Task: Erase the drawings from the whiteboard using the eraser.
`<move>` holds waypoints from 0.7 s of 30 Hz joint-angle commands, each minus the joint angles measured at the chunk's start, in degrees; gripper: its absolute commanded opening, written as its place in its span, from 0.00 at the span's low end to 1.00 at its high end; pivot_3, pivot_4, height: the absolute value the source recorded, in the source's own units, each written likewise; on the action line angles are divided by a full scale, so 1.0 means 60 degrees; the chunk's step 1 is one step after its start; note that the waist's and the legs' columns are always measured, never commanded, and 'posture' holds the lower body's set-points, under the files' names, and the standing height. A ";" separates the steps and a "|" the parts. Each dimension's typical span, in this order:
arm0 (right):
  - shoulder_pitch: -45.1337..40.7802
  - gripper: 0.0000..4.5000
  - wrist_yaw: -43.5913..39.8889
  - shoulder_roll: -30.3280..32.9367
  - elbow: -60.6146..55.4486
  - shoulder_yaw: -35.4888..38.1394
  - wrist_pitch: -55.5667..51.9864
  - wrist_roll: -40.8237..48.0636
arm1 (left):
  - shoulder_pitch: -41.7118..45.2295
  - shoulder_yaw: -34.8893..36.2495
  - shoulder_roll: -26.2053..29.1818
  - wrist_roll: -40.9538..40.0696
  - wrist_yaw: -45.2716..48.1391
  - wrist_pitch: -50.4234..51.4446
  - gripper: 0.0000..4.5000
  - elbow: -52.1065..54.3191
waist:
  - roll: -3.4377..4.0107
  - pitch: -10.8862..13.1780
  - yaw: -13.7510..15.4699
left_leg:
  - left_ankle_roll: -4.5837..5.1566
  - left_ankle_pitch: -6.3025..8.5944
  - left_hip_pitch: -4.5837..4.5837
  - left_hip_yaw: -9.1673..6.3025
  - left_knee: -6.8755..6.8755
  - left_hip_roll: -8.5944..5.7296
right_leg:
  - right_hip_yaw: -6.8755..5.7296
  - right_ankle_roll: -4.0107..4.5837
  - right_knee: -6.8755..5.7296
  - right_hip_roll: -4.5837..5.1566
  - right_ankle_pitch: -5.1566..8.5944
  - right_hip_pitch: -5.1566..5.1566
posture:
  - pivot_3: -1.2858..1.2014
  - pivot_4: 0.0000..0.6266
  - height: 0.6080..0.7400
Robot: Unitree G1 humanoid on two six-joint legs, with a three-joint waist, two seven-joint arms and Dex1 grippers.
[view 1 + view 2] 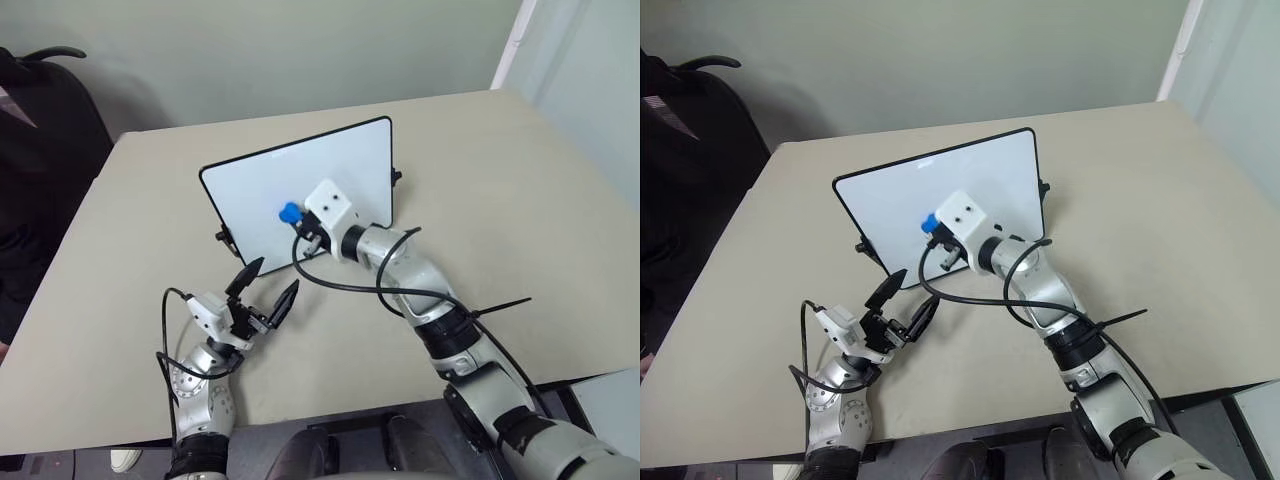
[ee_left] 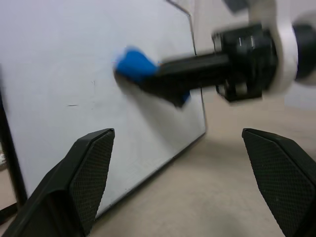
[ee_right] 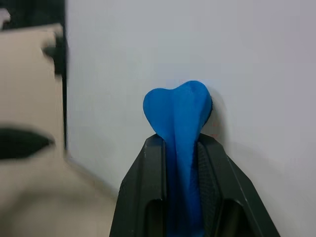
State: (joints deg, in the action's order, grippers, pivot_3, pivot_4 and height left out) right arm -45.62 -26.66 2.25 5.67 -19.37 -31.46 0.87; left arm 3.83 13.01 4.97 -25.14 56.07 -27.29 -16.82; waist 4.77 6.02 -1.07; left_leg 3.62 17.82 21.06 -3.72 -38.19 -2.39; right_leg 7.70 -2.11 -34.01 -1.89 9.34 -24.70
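- Right gripper (image 3: 180, 148) pinches the small bright blue block eraser (image 3: 178, 111) between its two black fingers; the eraser's nose sits against the white face of the rectangular black-framed whiteboard (image 1: 260, 190), near the board's lower middle.
- Eraser's long axis runs along the fingers, pointing straight into the board.
- Red marker drawings: a faint reddish speck just beside the eraser in the right wrist view, otherwise cannot tell.
- Left gripper (image 1: 268, 290) hangs spread and empty over the beige tabletop (image 1: 520, 200), near the board's lower edge but apart from it.
- Right arm is the one on the board; the next wipe is likely sideways across its face.
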 commanded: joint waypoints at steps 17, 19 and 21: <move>0.0748 0.11 0.0203 0.0560 0.0017 -0.0200 0.0146 -0.0808 | -0.0064 -0.0219 -0.0407 -0.0196 0.0020 -0.0306 1.00 -0.1004 | -0.0007 0.0006 0.0005 | 0.0002 -0.0005 0.0002 0.0001 -0.0015 -0.0006 | 0.0007 -0.0037 -0.0001 0.0003 -0.0034 0.0013 | 0.52 0.24 1.00; 0.0467 0.11 0.0238 0.0424 -0.0102 0.0047 0.0013 -0.0660 | -0.0015 -0.0233 -0.0400 -0.0191 0.0056 -0.0298 1.00 -0.1069 | -0.0004 0.0010 0.0005 | 0.0002 -0.0007 0.0002 0.0000 -0.0009 -0.0005 | 0.0005 -0.0037 -0.0002 0.0002 -0.0034 0.0011 | 0.52 0.24 1.00; 0.0227 0.11 0.0256 0.0294 -0.0304 0.0275 -0.0069 -0.0535 | 0.0013 -0.0242 -0.0402 -0.0178 0.0072 -0.0301 1.00 -0.1110 | -0.0005 0.0012 0.0004 | 0.0003 -0.0008 0.0002 0.0000 -0.0010 -0.0006 | 0.0005 -0.0035 0.0000 0.0002 -0.0035 0.0012 | 0.52 0.24 1.00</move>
State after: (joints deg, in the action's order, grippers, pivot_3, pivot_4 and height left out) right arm -41.03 -26.36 5.47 7.99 -20.48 -32.37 -3.40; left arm 5.26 13.06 4.95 -25.07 56.20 -28.40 -18.78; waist 4.73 6.10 -1.05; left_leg 3.63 17.74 21.07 -3.72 -38.26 -2.44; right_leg 7.74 -2.25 -34.02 -1.88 9.14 -24.63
